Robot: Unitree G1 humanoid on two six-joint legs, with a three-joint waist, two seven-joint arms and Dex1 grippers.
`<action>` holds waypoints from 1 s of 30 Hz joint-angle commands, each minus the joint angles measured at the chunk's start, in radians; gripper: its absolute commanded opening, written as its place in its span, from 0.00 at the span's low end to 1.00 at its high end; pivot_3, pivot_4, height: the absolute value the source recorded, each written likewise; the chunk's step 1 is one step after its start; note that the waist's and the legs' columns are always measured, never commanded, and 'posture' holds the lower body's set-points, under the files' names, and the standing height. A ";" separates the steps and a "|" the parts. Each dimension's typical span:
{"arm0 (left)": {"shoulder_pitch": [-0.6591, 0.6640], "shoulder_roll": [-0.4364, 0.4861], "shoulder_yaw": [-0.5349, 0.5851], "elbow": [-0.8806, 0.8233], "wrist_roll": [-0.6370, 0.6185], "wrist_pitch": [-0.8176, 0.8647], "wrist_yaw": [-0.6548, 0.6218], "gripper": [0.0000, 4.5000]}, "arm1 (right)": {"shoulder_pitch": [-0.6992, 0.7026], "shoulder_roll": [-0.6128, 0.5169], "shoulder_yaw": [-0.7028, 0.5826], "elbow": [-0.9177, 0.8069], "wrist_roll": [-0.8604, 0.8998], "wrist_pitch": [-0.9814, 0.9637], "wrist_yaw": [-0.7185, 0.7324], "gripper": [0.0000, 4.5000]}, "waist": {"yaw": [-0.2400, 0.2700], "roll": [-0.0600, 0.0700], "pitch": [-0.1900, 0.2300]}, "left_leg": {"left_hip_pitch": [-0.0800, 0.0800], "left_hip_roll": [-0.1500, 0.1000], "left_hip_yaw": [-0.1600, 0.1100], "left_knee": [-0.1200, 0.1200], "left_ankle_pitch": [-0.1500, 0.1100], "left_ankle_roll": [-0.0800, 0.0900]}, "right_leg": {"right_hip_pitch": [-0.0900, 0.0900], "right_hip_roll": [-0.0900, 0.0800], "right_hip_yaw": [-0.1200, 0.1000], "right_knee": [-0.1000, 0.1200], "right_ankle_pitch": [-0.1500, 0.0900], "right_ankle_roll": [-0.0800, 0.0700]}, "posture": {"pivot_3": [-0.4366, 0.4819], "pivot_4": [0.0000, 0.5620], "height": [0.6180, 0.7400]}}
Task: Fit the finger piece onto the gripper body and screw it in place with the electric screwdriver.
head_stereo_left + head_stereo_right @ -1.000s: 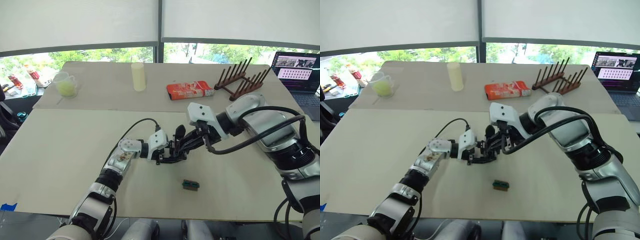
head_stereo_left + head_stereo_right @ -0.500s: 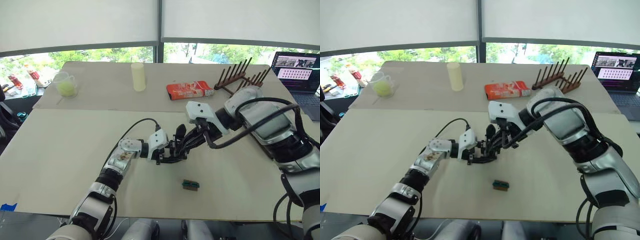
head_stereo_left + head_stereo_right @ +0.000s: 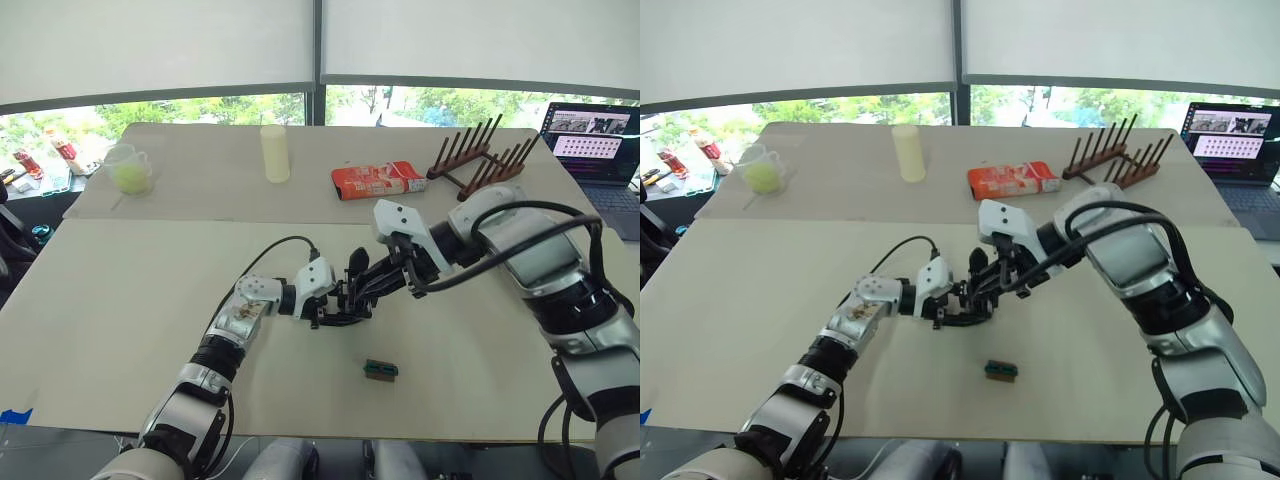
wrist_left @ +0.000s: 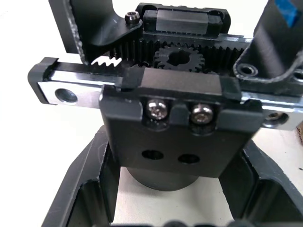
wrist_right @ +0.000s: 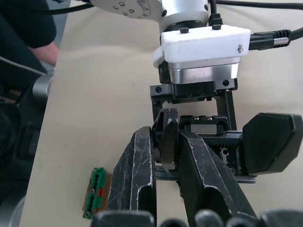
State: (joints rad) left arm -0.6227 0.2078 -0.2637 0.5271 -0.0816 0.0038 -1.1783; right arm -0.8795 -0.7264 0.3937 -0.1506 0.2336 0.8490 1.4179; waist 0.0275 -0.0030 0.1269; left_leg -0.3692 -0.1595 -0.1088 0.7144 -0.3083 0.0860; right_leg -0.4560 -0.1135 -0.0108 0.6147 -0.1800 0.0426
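Observation:
The gripper body (image 4: 161,113), a black block with a toothed rack, a gear and two silvery screws, sits between the fingers of my left gripper (image 3: 333,306), which is shut on it just above the table. Its upright pointed finger (image 3: 358,263) stands on the far side. My right gripper (image 5: 166,156) is shut on the finger piece (image 5: 168,132), a flat black piece held against the gripper body (image 5: 208,135) from the right. The electric screwdriver is out of view.
A small green-and-brown block (image 3: 380,369) lies on the table in front of the grippers. Farther back stand a red packet (image 3: 378,180), a pale yellow cylinder (image 3: 274,152), a measuring cup (image 3: 130,168), a wooden rack (image 3: 480,160) and a laptop (image 3: 595,140).
My right arm's elbow has shifted a little while its gripper stays at the gripper body. The left arm holds still.

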 commanded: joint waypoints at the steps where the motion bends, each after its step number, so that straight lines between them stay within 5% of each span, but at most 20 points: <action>1: -0.017 -0.019 0.007 -0.051 -0.037 -0.004 -0.009 0.51 | 0.077 0.010 0.016 -0.034 0.004 0.006 -0.058 0.07 | 0.000 0.000 0.000 | 0.000 0.000 0.000 0.000 0.000 0.000 | 0.000 0.000 0.000 0.000 0.000 0.000 | 0.48 0.27 1.00; 17: -0.020 -0.004 0.012 -0.052 -0.032 -0.005 -0.020 0.51 | 0.319 0.096 -0.187 -0.105 0.102 -0.131 -0.204 0.07 | -0.014 0.000 0.000 | 0.000 0.001 0.000 -0.001 0.000 0.001 | 0.000 0.001 0.000 0.000 0.000 0.000 | 0.48 0.27 1.00; 30: -0.011 0.004 0.015 -0.073 -0.032 0.004 -0.023 0.51 | 0.424 0.162 -0.216 -0.042 0.124 -0.287 -0.235 0.07 | -0.017 0.000 0.000 | 0.000 0.001 0.000 -0.002 0.001 0.001 | -0.001 0.002 0.000 0.000 0.000 0.000 | 0.48 0.27 1.00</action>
State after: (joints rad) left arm -0.6233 0.2387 -0.2590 0.5142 -0.0772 0.0007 -1.2216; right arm -0.4825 -0.5876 0.1312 -0.2165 0.3676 0.5604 1.2219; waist 0.0106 -0.0032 0.1267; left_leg -0.3687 -0.1587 -0.1089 0.7128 -0.3076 0.0871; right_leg -0.4564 -0.1120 -0.0109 0.6144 -0.1801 0.0426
